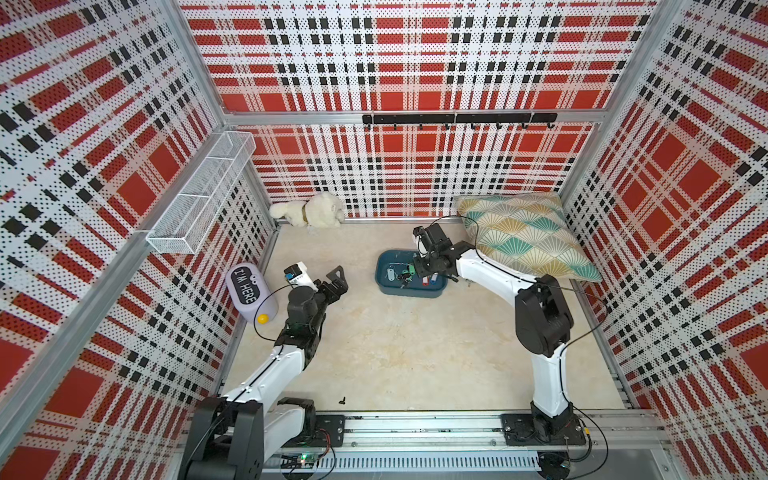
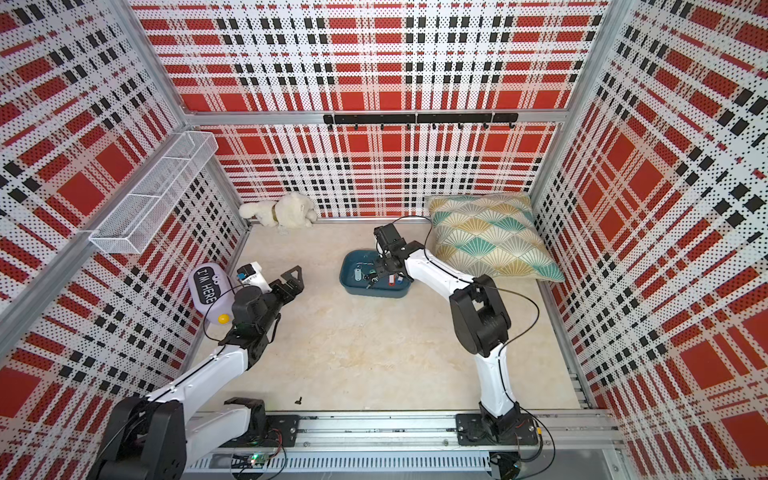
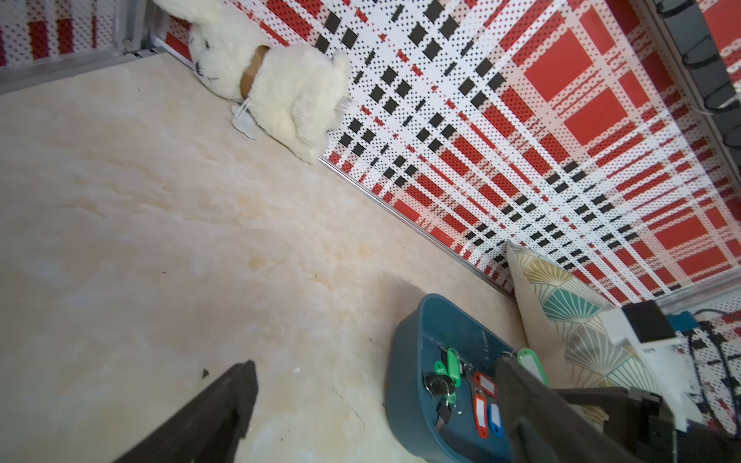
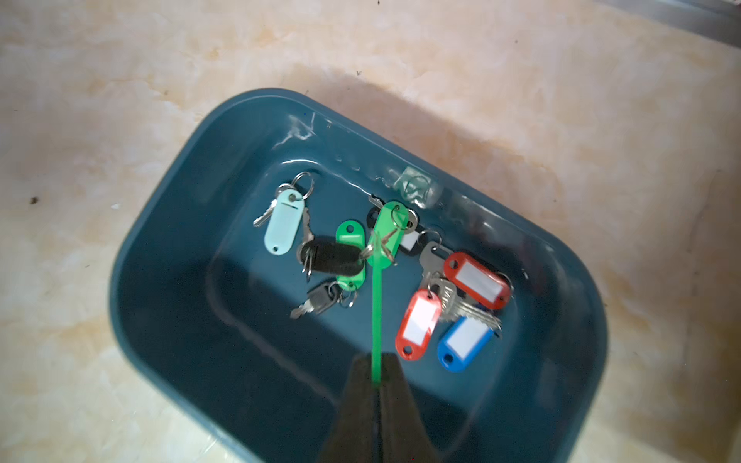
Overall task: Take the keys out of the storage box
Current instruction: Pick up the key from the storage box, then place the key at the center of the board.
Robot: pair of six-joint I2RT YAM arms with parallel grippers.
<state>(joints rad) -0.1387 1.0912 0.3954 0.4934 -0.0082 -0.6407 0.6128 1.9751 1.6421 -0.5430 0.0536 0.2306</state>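
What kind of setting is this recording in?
Likely a robot test cell staged as a home corner: red plaid perforated wall panels all round, a fan-patterned cushion, a white plush toy.

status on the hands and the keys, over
Right hand shut on green key tag, above box. Left hand open, off to the side. Other keys in box. Nothing blocking.

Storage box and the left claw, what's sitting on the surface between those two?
Nothing. Only bare beige surface separates the open left claw from the storage box, as both top views show.
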